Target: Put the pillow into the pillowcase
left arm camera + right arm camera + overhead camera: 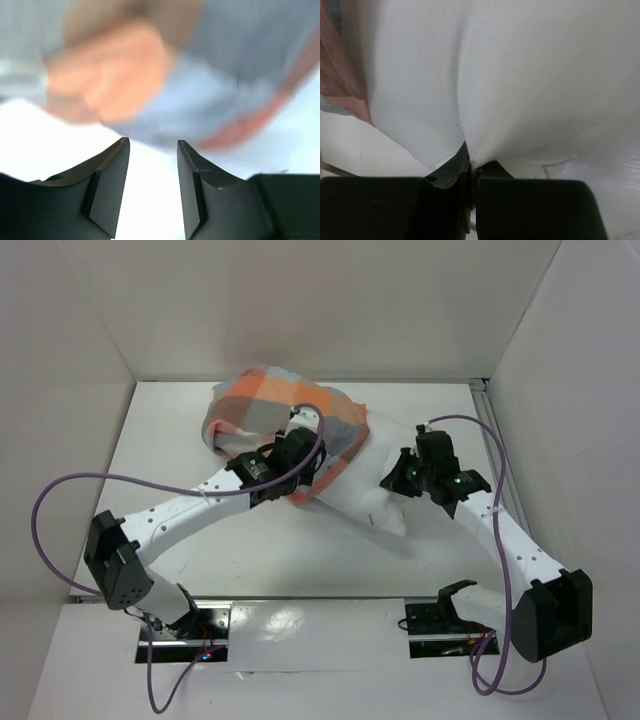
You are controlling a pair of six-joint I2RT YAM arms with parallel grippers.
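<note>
The checked pillowcase (262, 410) lies bunched at the back of the table, and the white pillow (372, 502) sticks out of it toward the front right. My left gripper (300, 475) hovers at the pillowcase's near edge. In the left wrist view the left gripper (152, 143) is open, nothing sits between its fingers, and the blurred orange and grey-blue pillowcase (200, 90) is just beyond. My right gripper (390, 480) is at the pillow's right side. The right wrist view shows the right gripper (471, 164) shut on a pinched fold of the pillow (520, 75), with a strip of the pillowcase (345, 92) at the left.
White walls (90, 330) enclose the table on three sides. A metal rail (482, 387) runs along the back right corner. Purple cables (60, 490) loop off both arms. Bare table (300, 560) lies between the pillow and the arm bases.
</note>
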